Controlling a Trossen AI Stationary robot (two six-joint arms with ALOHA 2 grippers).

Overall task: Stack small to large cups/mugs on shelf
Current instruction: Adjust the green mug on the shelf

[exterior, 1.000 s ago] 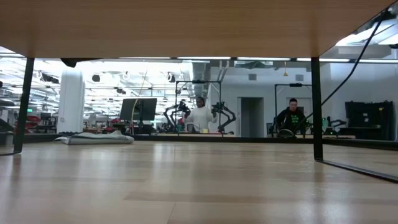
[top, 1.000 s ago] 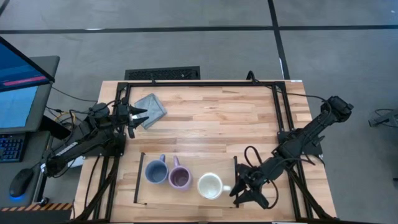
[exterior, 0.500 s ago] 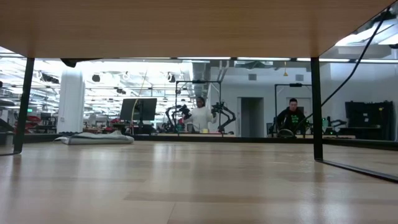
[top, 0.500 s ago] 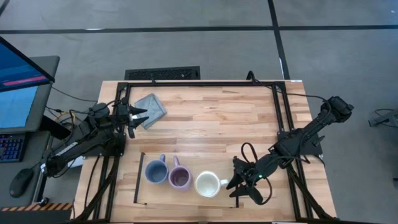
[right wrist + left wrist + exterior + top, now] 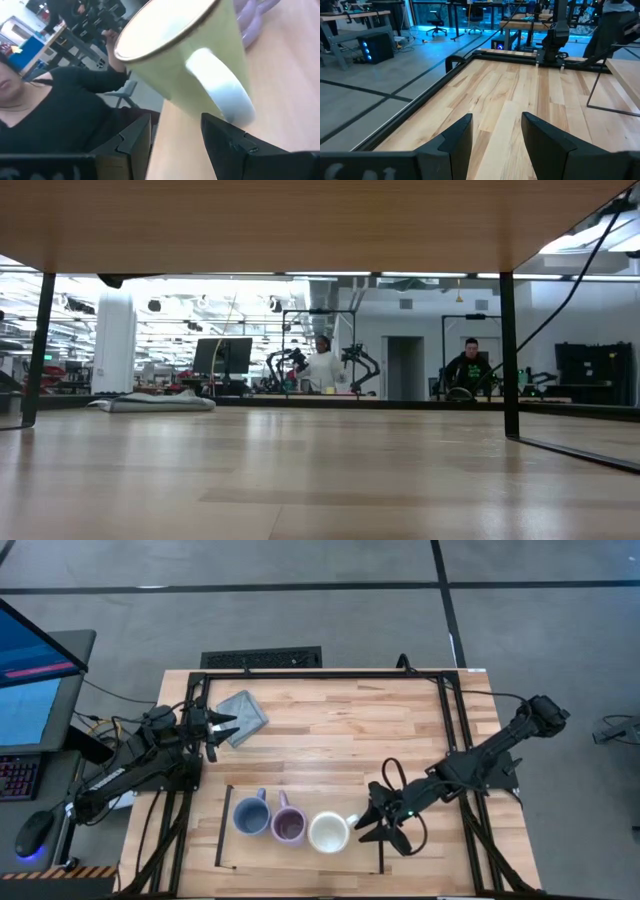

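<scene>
Three mugs stand upright in a row on the low light-wood shelf point(image 5: 300, 856): a small blue mug point(image 5: 249, 816), a lilac-purple mug point(image 5: 289, 826) and a wider white mug point(image 5: 329, 833). The white mug's handle point(image 5: 352, 823) points toward the table's right. My right gripper point(image 5: 364, 824) is open at that handle, which shows large above the right-hand finger's tip in the right wrist view point(image 5: 220, 95). My left gripper point(image 5: 224, 727) is open and empty at the far left, beside a grey pad point(image 5: 243, 717). My right gripper comes level from the table's right, the tip of one open finger at the white mug's handle point(image 5: 227, 107). The handle's outer curve lies close against one finger point(image 5: 225, 137); I cannot tell whether they touch. The mug stands with its base on the shelf board.
Thin black bars point(image 5: 222, 838) point(image 5: 380, 840) stand at both short ends of the shelf. The table's black frame point(image 5: 320, 675) runs along its far edge. Bare wood lies between the pad and the shelf. A person in a dark sleeve point(image 5: 60, 110) shows beyond the table.
My right gripper has gone toward the table's left edge and slightly toward its far edge, staying open. The white mug has slid left along the shelf ahead of it, upright, and now stands close beside the purple mug.
</scene>
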